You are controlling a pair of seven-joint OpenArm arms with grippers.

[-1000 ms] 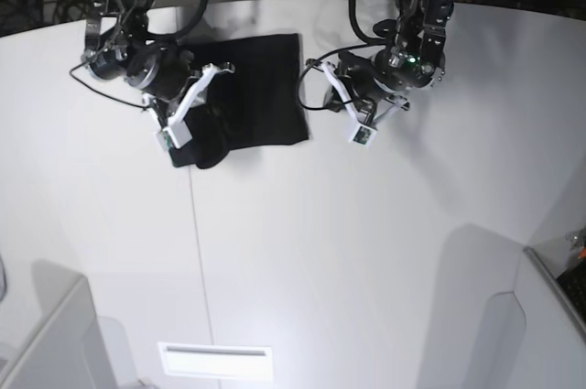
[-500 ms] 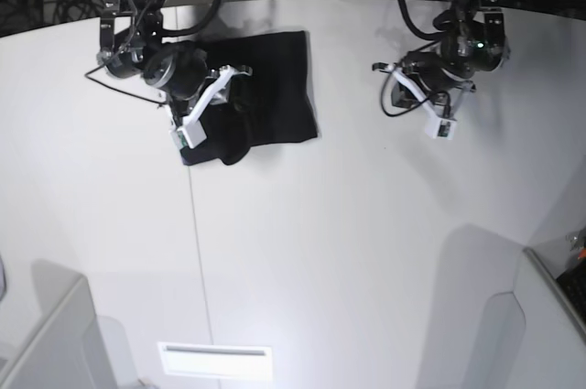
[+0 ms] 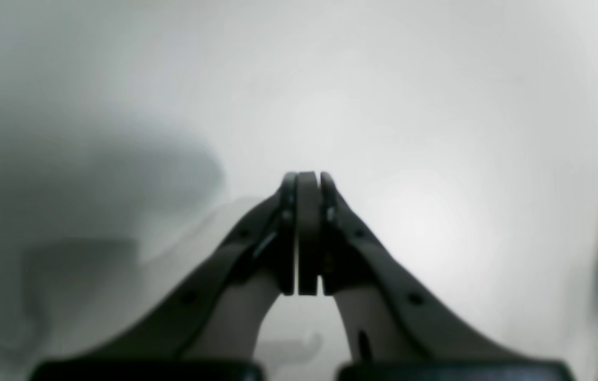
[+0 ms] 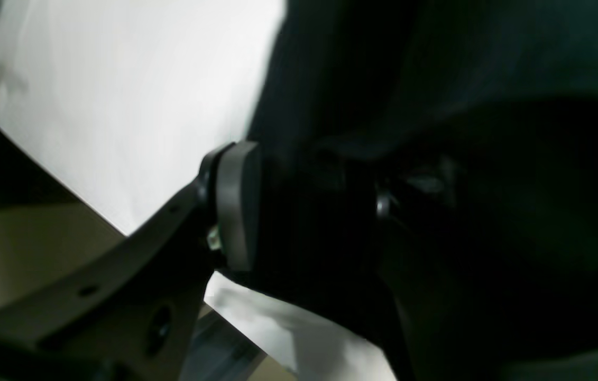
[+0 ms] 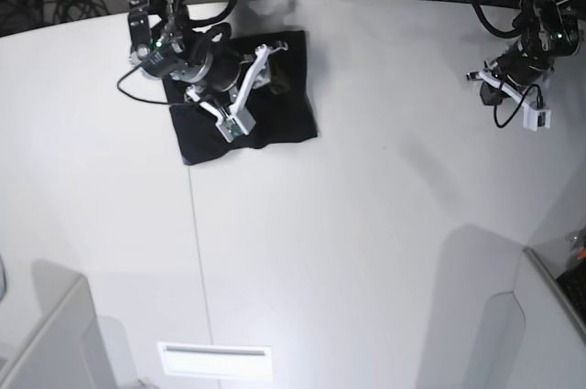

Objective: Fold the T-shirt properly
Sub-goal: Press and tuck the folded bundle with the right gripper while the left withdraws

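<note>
**Right gripper over the folded shirt, left gripper shut and apart**

At the far side of the white table (image 5: 366, 252), the T-shirt (image 5: 284, 114) lies as a roughly square black bundle, soft and matte, with a raised fold near its upper edge. Above it sits the right gripper (image 5: 264, 58), its dark fingers spread partway. In the right wrist view one grey, flat, rounded pad (image 4: 238, 203) stands clear on the left, right beside the dark cloth (image 4: 436, 106); the opposite finger is lost in the blackness, so whether cloth is pinched between them cannot be told.

Well apart, near the table's other edge, hangs the left gripper (image 5: 490, 78). Its wrist view shows the two flat pads (image 3: 307, 233) pressed face to face with nothing between them, smooth dark curved fingers tapering up to them, over bare pale tabletop (image 3: 436, 106) that is glossy and blurred.
</note>
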